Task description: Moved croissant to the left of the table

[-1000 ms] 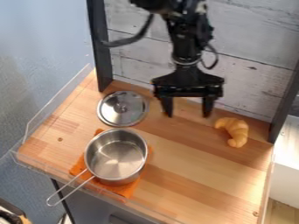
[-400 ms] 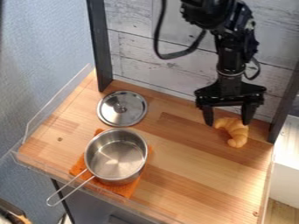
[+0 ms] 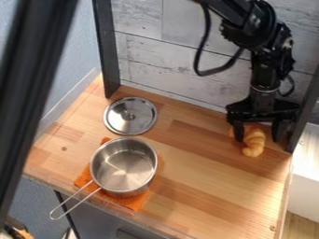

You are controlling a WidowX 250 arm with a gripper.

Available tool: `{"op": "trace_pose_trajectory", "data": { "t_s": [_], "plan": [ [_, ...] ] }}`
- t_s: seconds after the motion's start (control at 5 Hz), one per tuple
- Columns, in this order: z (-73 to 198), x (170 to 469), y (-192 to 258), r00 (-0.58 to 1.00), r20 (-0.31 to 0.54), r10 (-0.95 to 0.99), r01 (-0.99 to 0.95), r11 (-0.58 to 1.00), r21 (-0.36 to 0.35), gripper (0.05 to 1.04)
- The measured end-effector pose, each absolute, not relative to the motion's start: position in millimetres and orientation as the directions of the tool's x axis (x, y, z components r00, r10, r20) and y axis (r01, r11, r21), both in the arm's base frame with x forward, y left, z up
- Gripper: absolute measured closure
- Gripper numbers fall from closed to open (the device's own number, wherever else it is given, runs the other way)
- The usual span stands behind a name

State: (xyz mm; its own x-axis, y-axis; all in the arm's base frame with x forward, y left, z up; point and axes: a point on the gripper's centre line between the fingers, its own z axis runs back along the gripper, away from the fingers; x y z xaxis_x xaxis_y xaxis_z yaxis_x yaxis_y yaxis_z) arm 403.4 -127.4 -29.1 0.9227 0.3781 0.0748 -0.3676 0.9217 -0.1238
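A black robot gripper [image 3: 259,134] hangs over a golden croissant [image 3: 254,144] near the back right corner of the wooden counter [image 3: 199,196], its jaws apart. Nearer the left edge, a steel saucepan [image 3: 124,172] sits on an orange cloth [image 3: 133,203], with a round metal lid [image 3: 129,123] just behind

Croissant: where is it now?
In the camera view, the croissant lies at the table's right side, by the right black post, just under the open gripper.
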Motion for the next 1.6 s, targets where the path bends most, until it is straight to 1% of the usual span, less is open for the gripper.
{"op": "trace_pose_trajectory", "data": {
  "t_s": [0.2, 0.4, 0.6, 0.8, 1.0, 1.2, 1.4, 1.6],
  "plan": [
    [-37, 410, -132, 0.93, 0.074, 0.359, -0.352, 0.931, -0.097, 0.136],
    [-37, 411, -132, 0.923, 0.094, 0.374, -0.368, 0.927, -0.075, 0.399],
    [-37, 410, -131, 0.92, 0.096, 0.379, -0.374, 0.925, -0.066, 0.426],
    [-38, 404, -130, 0.927, 0.097, 0.362, -0.358, 0.932, -0.06, 0.426],
    [-37, 397, -127, 0.939, 0.079, 0.336, -0.334, 0.942, -0.038, 0.426],
    [-19, 393, -119, 0.958, 0.083, 0.275, -0.273, 0.961, -0.038, 0.426],
    [15, 384, -90, 0.952, 0.123, 0.281, -0.274, 0.959, -0.065, 0.426],
    [29, 367, -52, 0.951, 0.1, 0.293, -0.285, 0.955, -0.085, 0.426]
  ]
}}
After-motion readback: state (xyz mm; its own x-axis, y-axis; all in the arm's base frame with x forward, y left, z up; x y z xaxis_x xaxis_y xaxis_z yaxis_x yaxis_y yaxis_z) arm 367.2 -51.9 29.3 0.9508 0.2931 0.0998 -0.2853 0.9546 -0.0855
